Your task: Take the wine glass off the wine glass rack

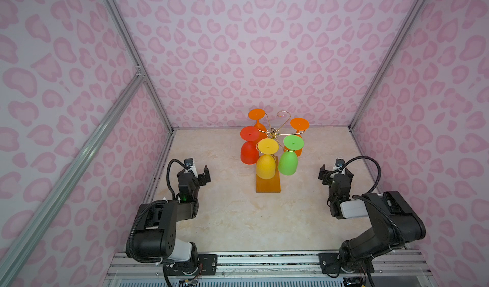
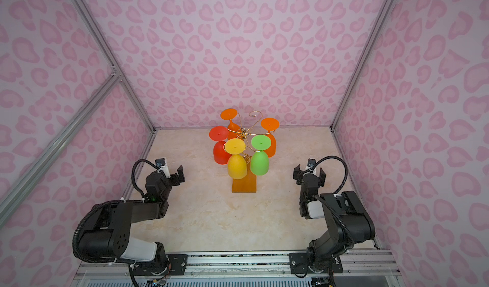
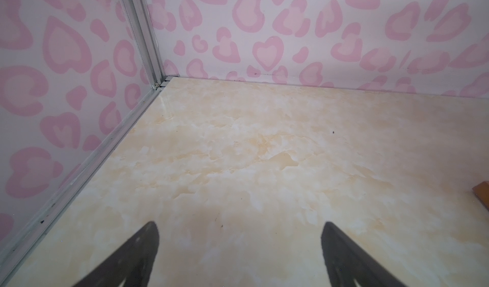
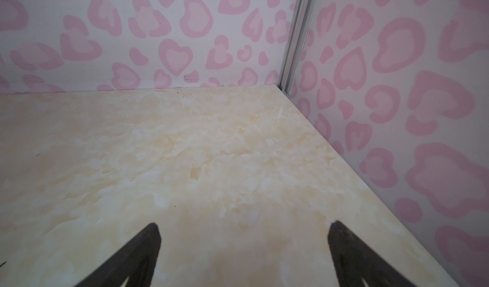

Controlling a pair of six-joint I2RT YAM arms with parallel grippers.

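Five glasses (image 1: 265,166) (two orange), one rack (image 1: 267,186)

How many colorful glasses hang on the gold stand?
5: yellow glass in front, green glass beside it, red glass left, back orange glass, right orange glass. None looks hidden.

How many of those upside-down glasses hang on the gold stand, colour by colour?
orange wine glasses: 2
red wine glass: 1
yellow wine glass: 1
green wine glass: 1
Total: 5, all hanging upside down on the wine glass rack.
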